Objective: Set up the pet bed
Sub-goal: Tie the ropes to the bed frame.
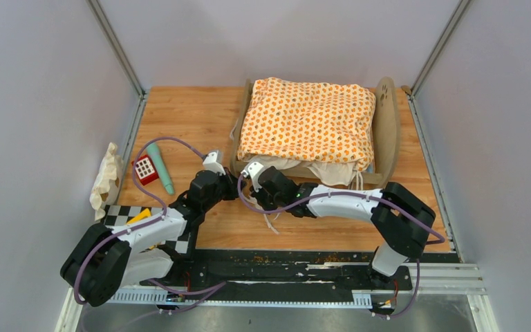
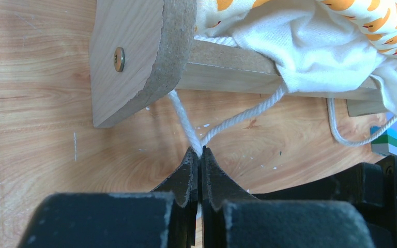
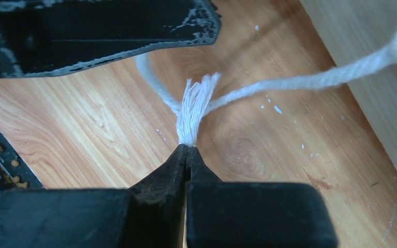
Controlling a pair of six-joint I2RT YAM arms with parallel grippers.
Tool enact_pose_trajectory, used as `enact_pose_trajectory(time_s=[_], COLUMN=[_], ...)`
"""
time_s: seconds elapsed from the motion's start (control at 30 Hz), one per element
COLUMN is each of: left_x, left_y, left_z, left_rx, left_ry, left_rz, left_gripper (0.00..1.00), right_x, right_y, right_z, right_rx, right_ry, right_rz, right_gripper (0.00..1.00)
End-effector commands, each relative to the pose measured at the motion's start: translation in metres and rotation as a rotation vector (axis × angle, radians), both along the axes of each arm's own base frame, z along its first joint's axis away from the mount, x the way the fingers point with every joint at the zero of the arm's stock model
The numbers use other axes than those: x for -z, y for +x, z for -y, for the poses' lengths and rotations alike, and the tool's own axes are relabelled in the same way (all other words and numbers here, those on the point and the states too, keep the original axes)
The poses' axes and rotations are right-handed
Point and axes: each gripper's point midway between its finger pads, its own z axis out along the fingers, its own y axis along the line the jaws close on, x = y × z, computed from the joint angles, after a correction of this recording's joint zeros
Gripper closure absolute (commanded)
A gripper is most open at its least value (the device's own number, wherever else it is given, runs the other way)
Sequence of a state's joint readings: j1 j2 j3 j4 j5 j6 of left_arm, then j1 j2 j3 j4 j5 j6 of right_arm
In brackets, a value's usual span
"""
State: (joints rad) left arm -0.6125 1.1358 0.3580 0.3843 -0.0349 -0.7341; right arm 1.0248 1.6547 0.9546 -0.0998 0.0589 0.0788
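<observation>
The pet bed [image 1: 386,124] stands at the back right, and its light-wood end board [image 2: 134,57] and side rail [image 2: 227,70] fill the left wrist view. An orange-patterned cushion [image 1: 308,121] lies on it, with cream edging hanging over the near rail. My left gripper [image 2: 200,151], at the bed's near left corner [image 1: 232,178], is shut on a white tie cord [image 2: 183,121]. Close beside it, my right gripper [image 3: 187,147], also low over the table [image 1: 250,195], is shut on the frayed end of a tie cord [image 3: 194,106].
A teal stick [image 1: 160,168] and a red toy block [image 1: 145,169] lie at the left. A crumpled cream cloth [image 1: 106,176] leans on the left wall. A checkerboard mat [image 1: 121,214] sits near the left base. Walls close in on both sides.
</observation>
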Motion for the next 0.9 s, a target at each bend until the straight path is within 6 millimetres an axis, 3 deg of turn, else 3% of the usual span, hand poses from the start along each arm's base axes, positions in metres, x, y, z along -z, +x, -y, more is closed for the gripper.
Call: enact_pose_trajectory(time_s=[0.0,0.47,0.87], left_x=[-0.025,-0.032,-0.043], left_y=[0.006,0.003,0.000], left_z=[0.008,0.007,0.006], left_rx=[0.022,0.024,0.026], left_ry=[-0.038,-0.052,-0.067], left_rz=[0.064,0.069,0.079], left_gripper=[1.00,1.00,1.00], right_x=[-0.028,-0.040,-0.037], right_y=[0.000,0.044,0.046], right_z=[-0.023,-0.027,-0.046], right_rx=[-0.085,-0.104,-0.155], right_ry=[0.077,0.055,0.143], right_rz=[0.063,0.325,0.309], right_gripper=[1.00,1.00,1.00])
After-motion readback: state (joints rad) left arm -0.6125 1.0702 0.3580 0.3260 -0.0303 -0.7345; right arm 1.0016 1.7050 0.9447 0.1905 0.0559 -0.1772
